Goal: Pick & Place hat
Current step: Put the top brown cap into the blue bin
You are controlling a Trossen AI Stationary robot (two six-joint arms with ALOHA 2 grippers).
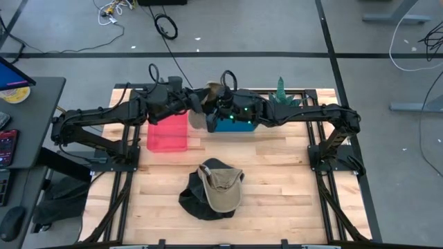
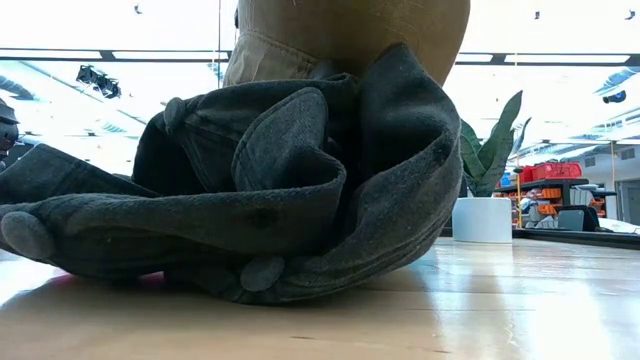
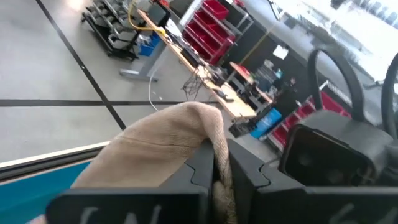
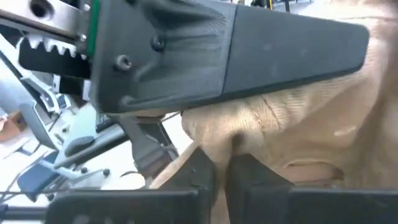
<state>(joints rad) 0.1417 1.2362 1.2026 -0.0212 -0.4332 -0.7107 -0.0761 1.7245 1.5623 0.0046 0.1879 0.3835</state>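
Observation:
A tan cloth hat [image 1: 212, 89] hangs in the air above the table's far middle, held between both arms. My left gripper [image 1: 199, 104] [image 3: 221, 173] and my right gripper [image 1: 217, 108] [image 4: 222, 167] meet there, each shut on the tan cloth. Below them stand a red bin [image 1: 167, 132] and a blue bin [image 1: 234, 126]. Near the table's near edge, a tan cap [image 1: 221, 187] [image 2: 350, 30] lies on top of a crumpled dark grey hat [image 1: 201, 200] [image 2: 290, 180], which rests on the wood. My left gripper pinches a bunched fold of the tan hat [image 3: 214, 134] between its two fingers [image 3: 202, 165]. The cloth bulges out past the fingertips and is lifted clear of the table. My right gripper pinches another bunched fold of the same hat [image 4: 239, 134] between its fingers [image 4: 199, 165]. The rest of the cloth spreads away beyond the fingertips, clear of the table.
A small potted plant [image 1: 280, 90] [image 2: 485, 185] stands at the table's far right. Bare wood [image 1: 291, 187] lies to the right and left of the hat pile. A desk with a tablet [image 1: 14, 86] stands off the table's left side.

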